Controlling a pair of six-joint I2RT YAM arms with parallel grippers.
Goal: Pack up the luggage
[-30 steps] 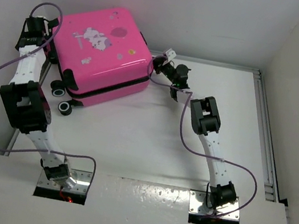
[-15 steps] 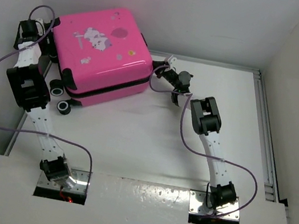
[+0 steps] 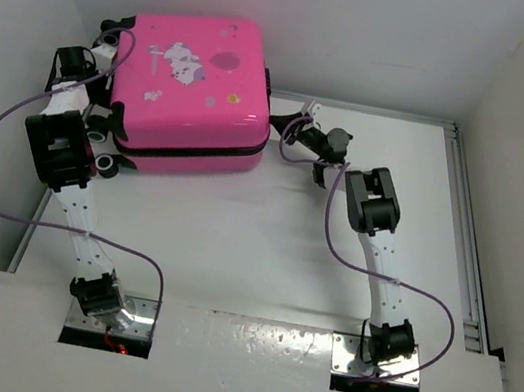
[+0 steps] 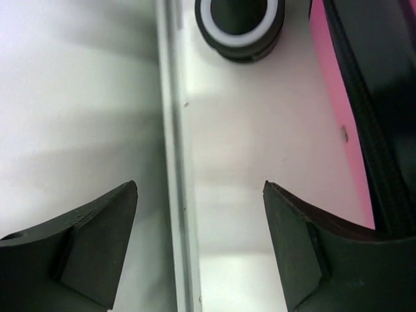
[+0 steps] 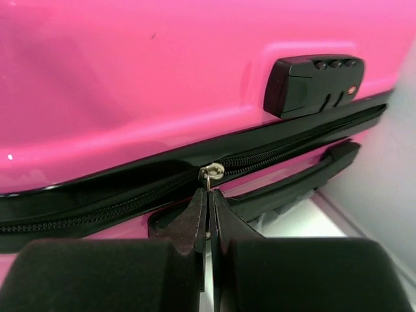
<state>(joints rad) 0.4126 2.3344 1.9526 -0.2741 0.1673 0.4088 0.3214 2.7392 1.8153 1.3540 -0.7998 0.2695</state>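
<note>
One wheel just beyond left tool; luggage beside.

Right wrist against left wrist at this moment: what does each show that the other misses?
Only the right wrist view: the right pincer shut on the zipper pull, the combination lock and a black handle. Only the left wrist view: the left pincer open and empty over the table, a wheel and a metal rail. Both: the luggage, with its pink shell and black zipper band.
</note>
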